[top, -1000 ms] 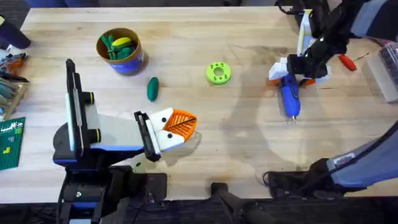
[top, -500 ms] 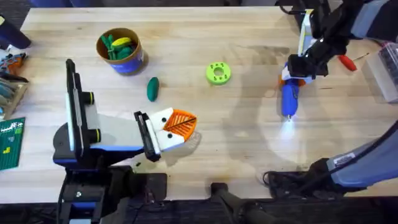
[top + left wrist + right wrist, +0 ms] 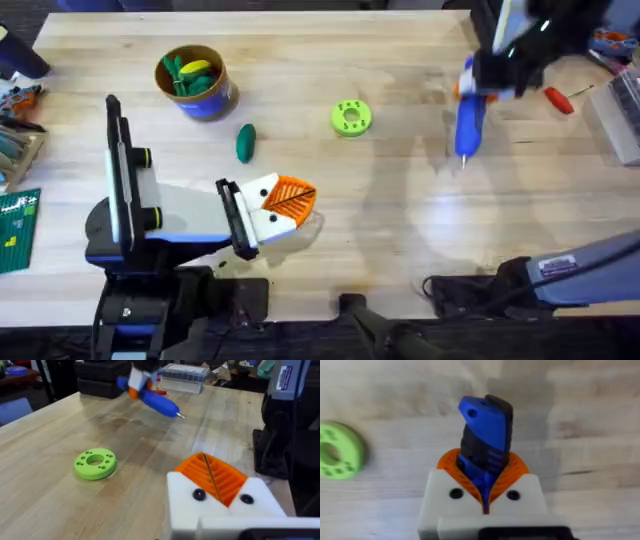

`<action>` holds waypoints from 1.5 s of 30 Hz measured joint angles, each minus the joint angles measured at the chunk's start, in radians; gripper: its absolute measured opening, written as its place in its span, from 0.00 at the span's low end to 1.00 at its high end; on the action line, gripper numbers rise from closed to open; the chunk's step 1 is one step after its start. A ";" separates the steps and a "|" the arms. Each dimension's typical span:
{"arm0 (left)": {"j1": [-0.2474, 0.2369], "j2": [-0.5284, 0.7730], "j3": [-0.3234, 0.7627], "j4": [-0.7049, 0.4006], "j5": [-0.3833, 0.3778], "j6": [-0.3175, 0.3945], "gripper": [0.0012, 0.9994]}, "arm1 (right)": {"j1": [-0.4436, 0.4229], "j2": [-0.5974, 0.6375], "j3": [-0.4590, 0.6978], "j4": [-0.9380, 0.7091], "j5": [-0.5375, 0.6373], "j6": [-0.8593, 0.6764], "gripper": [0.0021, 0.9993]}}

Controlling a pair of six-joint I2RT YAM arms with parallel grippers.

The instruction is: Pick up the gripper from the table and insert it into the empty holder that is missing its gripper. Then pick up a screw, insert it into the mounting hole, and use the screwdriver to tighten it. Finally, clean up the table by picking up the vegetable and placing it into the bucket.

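- Right gripper (image 3: pixel 484 494): we see its white fingers with orange ribbed pads clamped on the chunky blue cylindrical powered screwdriver (image 3: pixel 468 118); the right wrist view shows the blue-and-black body wedged between the two pads.
- Screwdriver attitude: in the left wrist view the driver (image 3: pixel 150 397) is held clear of the pale wooden table (image 3: pixel 400 210), tilted, with its thin metal tip lower than its body. In the overhead view its long axis runs roughly away from and toward the arms' bases, tip toward the base side.
- Governing relation: the driver hangs on the right side of the table; the mounting holes lie well apart from it, to its left and nearer the bases, on the left arm's white angular plastic holder (image 3: pixel 262 215). We judge that the tip must travel leftward and be realigned to a hole before any tightening.
- Left gripper (image 3: pixel 215 477): closed, its orange ribbed pads meeting along a thin seam with nothing between them; the orange wedge-shaped finger (image 3: pixel 292 196) appears seated. Two dark round spots on the white block may be screw heads or bare holes; we cannot tell.
- Lime-green round plastic disc (image 3: pixel 351 117): flat on the table between the two grippers.
- Small dark green oblong toy vegetable (image 3: pixel 245 142): lying on the table near the tan-and-blue round bucket (image 3: pixel 221 95), not yet in it; the left arm is the nearer.
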 joint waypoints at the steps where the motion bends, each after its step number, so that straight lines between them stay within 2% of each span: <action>1: 0.000 0.000 0.000 0.000 0.000 0.000 0.02 | 0.008 -0.019 0.030 0.001 0.000 0.000 0.03; 9: 0.000 0.000 0.000 0.000 0.000 0.000 0.02 | 0.077 -0.095 0.264 0.009 -0.015 0.003 0.03; 14: 0.000 0.000 0.000 0.000 0.000 0.000 0.02 | 0.111 -0.095 0.378 0.016 -0.126 0.003 0.03; 18: 0.000 0.000 0.000 0.000 0.000 0.000 0.02 | 0.141 -0.097 0.427 0.108 -0.237 0.003 0.03; 25: 0.000 0.000 0.000 0.000 0.000 0.000 0.02 | 0.229 -0.147 0.432 0.274 -0.313 0.012 0.03; 30: 0.000 0.000 0.000 0.000 0.000 0.000 0.02 | 0.296 -0.205 0.435 0.321 -0.337 0.041 0.03; 35: 0.000 0.000 0.000 0.000 0.000 0.000 0.02 | 0.341 -0.212 0.431 0.368 -0.352 0.061 0.03; 40: 0.000 0.000 0.000 0.000 0.000 0.000 0.02 | 0.376 -0.214 0.361 0.472 -0.358 0.079 0.03; 45: 0.000 0.000 0.000 0.000 0.000 0.000 0.02 | 0.391 -0.214 0.217 0.664 -0.418 0.123 0.03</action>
